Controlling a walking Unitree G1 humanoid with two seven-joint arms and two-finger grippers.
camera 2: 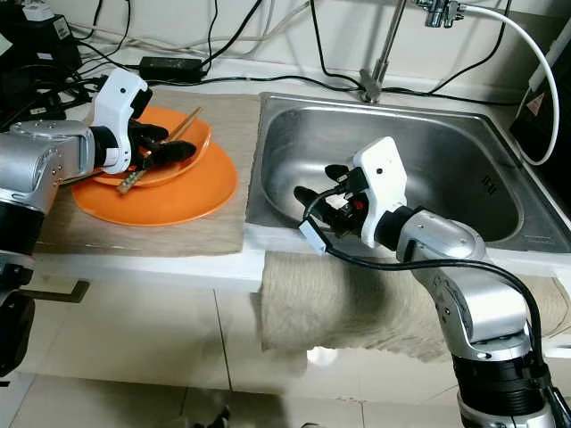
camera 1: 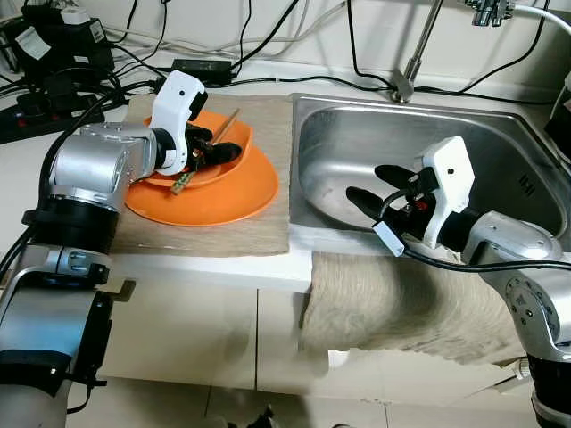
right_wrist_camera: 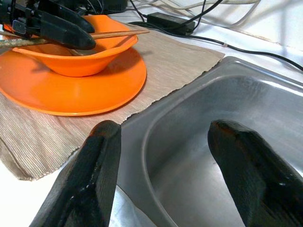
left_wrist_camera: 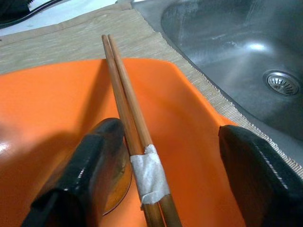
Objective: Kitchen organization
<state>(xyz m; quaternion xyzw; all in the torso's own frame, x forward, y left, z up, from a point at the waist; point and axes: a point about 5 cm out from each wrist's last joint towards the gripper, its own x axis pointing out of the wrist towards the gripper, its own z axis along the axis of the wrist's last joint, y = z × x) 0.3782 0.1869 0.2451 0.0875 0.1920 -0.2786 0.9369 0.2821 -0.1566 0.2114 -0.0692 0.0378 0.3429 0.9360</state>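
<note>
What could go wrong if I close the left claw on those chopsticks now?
The taped chopsticks lie against one finger of the open left claw, not centred, so closing may roll or flick them out. They rest across the orange bowl, which sits loose on the orange plate; a push could tip or slide it. The right claw hangs open over the sink, clear of this.
</note>
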